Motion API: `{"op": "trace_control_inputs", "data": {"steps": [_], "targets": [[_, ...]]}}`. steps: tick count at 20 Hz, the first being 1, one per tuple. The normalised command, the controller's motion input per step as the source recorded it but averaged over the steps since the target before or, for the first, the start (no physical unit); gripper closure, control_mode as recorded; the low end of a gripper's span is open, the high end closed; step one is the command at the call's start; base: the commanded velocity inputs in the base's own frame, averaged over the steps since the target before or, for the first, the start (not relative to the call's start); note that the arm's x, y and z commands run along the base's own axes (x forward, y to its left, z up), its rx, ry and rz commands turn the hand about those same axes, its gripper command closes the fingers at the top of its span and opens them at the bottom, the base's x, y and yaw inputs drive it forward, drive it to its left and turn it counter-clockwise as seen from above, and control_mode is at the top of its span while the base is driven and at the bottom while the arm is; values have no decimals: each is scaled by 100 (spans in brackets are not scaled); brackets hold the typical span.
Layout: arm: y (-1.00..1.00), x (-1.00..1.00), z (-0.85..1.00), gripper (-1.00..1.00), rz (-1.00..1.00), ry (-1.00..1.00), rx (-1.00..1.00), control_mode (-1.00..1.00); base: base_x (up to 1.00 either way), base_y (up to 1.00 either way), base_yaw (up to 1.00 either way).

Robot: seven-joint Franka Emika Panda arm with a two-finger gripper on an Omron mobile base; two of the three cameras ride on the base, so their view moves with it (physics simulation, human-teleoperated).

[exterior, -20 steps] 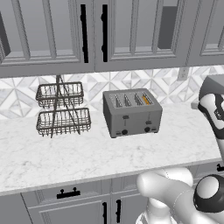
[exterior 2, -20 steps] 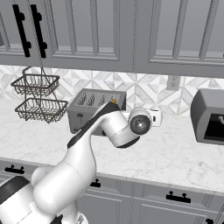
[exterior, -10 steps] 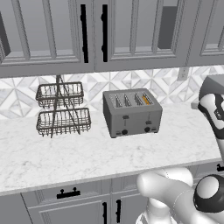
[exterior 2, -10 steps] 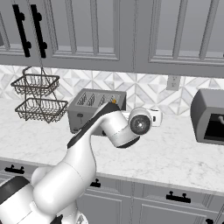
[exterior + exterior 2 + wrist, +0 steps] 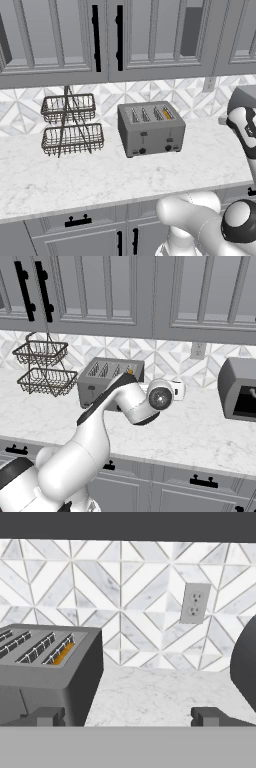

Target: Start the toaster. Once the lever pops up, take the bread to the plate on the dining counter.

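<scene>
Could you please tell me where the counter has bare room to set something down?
Free: the counter in front of the toaster and wire basket, and between toaster and the dark appliance. Tighter: the gap between basket and toaster.

The toaster (image 5: 151, 129) is matte grey with black levers and black knobs. The bread (image 5: 168, 114), in the slot at the toaster's 3 o'clock end, shows a golden-orange crust. The table (image 5: 100, 175) is white marble with faint grey veining. The backsplash (image 5: 125, 592) carries a white-and-grey diamond tile pattern, with a light grey outlet (image 5: 194, 603). The wire basket (image 5: 71, 125) is dark grey. The cabinets (image 5: 60, 40) are grey with black handles.
</scene>
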Motion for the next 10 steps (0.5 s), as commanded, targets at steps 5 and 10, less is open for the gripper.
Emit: {"op": "trace_control_inputs", "data": {"steps": [5,10], "targets": [[0,0,0,-100,0,0,0,-100,0,0,0],[0,0,0,-100,0,0,0,-100,0,0,0]]}}
